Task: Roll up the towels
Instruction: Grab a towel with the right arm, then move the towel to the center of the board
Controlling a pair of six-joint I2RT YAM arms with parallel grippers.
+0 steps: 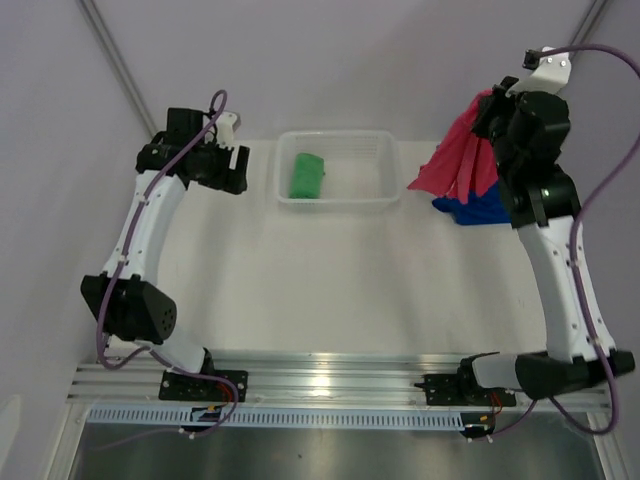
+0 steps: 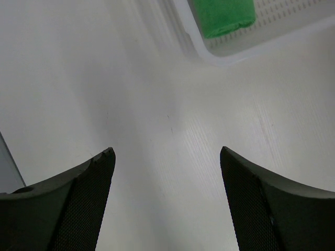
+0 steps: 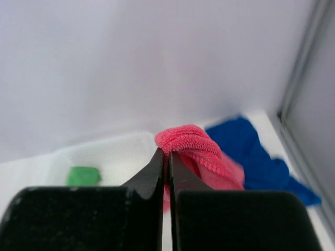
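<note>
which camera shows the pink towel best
Top external: most of the pink towel shows, hanging from the right gripper above the blue towel. Right wrist shows only a bunched fold pinched between the shut jaws. Left wrist does not show it.

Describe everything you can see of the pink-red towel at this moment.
The pink-red towel is a soft, plain cloth with a fine looped pile. It hangs bunched in long folds at the far right of the table, one pointed corner spreading toward the white basket. The right gripper is shut on a doubled-over edge, which bulges above the black fingers. The blue towel lies crumpled under it; whether the two touch cannot be told.
</note>
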